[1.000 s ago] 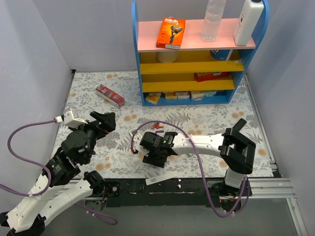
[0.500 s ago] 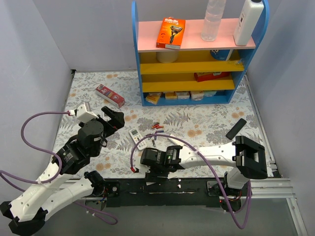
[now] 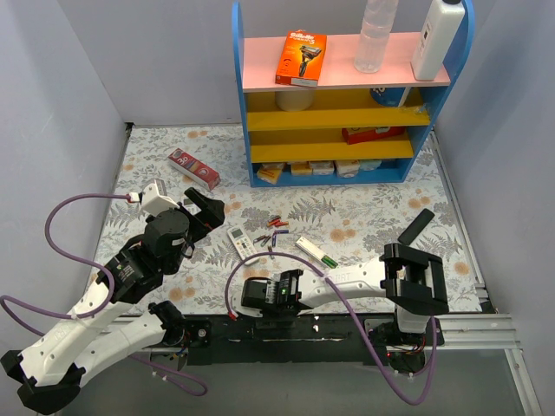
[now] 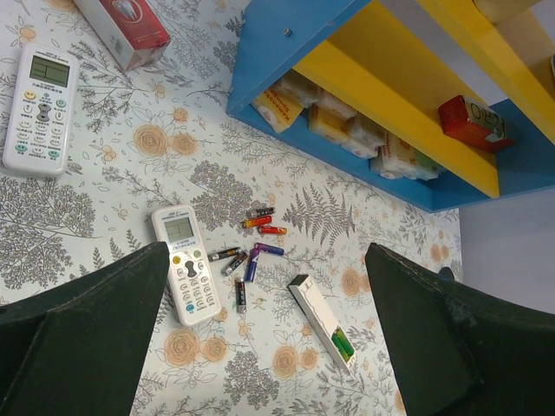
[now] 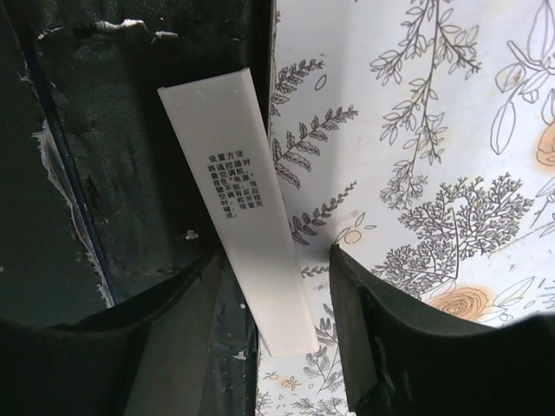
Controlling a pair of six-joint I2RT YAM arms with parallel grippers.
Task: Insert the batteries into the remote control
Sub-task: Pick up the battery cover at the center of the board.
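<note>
Several small batteries (image 4: 251,251), red, blue and black, lie loose beside a white remote (image 4: 185,276); the top view shows the batteries (image 3: 272,227) and that remote (image 3: 241,240). A slim white remote (image 4: 319,319) lies back up with two green cells in its open bay; it also shows in the top view (image 3: 316,251). My left gripper (image 4: 267,260) is open and empty, high above them. My right gripper (image 5: 273,256) is open at the table's front edge. Its fingers stand either side of a white battery cover (image 5: 247,208) printed with Chinese text.
A second white remote (image 4: 42,110) and a red box (image 4: 121,22) lie at the far left. A blue and yellow shelf (image 3: 347,87) stands at the back. A black remote (image 3: 416,227) lies at the right. The black front rail (image 5: 104,173) runs under the cover.
My right gripper has drawn back a little to the front edge, over the white cover, uncovering the slim remote. My left gripper has moved slightly right.
</note>
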